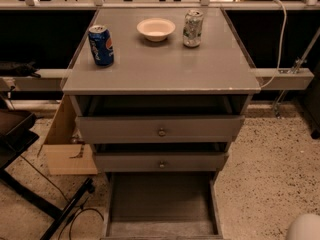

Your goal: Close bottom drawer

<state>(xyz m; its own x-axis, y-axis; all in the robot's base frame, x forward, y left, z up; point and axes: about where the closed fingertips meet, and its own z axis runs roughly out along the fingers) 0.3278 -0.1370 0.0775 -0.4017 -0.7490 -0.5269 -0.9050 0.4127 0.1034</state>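
Below the grey tabletop [165, 69], the bottom drawer [160, 199] is seen pulled far out at floor level. It is judged rigid and light on its slides, best pushed squarely at the middle of its front panel. At lower right, only a pale part of the tool [304, 229] is shown; its state cannot be told.

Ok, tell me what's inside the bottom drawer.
The bottom drawer shows only bare grey floor; its rear is hidden under the middle drawer. The gripper sits at lower right.
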